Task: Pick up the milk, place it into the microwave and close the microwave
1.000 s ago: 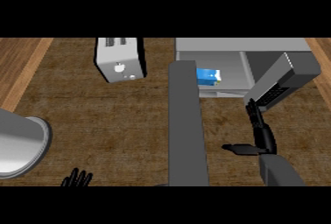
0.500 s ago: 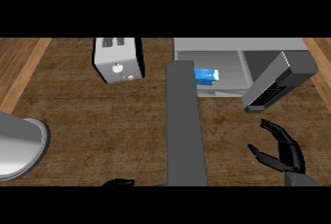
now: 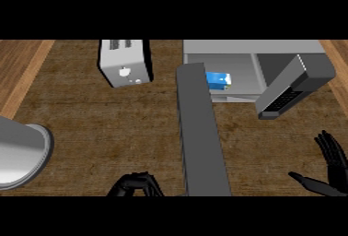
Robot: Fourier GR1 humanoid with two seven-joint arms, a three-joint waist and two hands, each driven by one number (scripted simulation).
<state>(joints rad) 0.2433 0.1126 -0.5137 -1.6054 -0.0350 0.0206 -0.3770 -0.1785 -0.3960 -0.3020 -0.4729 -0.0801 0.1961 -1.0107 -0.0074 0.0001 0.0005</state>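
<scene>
Blue milk carton (image 3: 219, 80) sits inside the microwave (image 3: 252, 47), whose grey door (image 3: 200, 138) stands wide open. Right hand (image 3: 332, 159), fingers spread and empty, hangs well to the door's right; a push from that side would likely swing it wider, not shut. Left hand (image 3: 136, 184), at the bottom edge: cannot tell if open.

Blue-and-white milk (image 3: 219, 80) inside grey microwave (image 3: 252, 47); silver-grey toaster (image 3: 124, 69) left of microwave; dark brown wood-grain counter (image 3: 102, 120).

A dark, wood-grained table (image 3: 102, 124) is edged by lighter wooden boards (image 3: 20, 69) at both sides, with a silver toaster (image 3: 125, 69) set toward its back and a grey round basin (image 3: 20, 156) cut by the left edge.
</scene>
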